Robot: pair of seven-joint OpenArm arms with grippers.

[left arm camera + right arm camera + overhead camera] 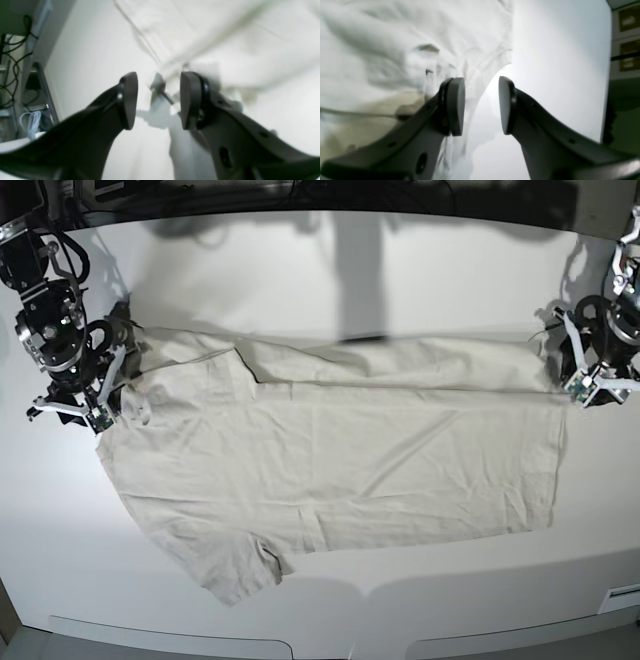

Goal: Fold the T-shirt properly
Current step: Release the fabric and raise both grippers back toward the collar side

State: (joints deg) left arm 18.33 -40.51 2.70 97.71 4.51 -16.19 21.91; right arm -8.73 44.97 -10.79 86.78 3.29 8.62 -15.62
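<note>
Large off-white cotton T-shirt (pixel 340 470) lies flat across the middle of the white tabletop (pixel 330 270), long axis running side to side, one long edge already turned over toward the garment's middle along the far side. One short sleeve sticks out at the near corner.

Left gripper (pixel 158 100): black jaws spread, nothing between them; a hemmed corner of the T-shirt sits just beyond the tips. Right gripper (pixel 481 106): jaws spread as well, empty, one pad over the ribbed edge of the T-shirt, the other over bare tabletop.

Risks, as I judge them:
- The turned-over strip is wrinkled and uneven. If the next fold goes on top without smoothing, creases get locked in.
- Both grippers sit at opposite ends of the T-shirt. Unequal bites or unequal lift would skew the fold line.
- A pinch taking only the top layer at the folded edge would peel the strip back open.
- The protruding sleeve may drag and bunch under the body.

Surroundings: dark cables (pixel 15 50) and shelving lie off the tabletop's edge beside the left gripper, well apart from the T-shirt. Nothing sits on the tabletop to obstruct either arm.
</note>
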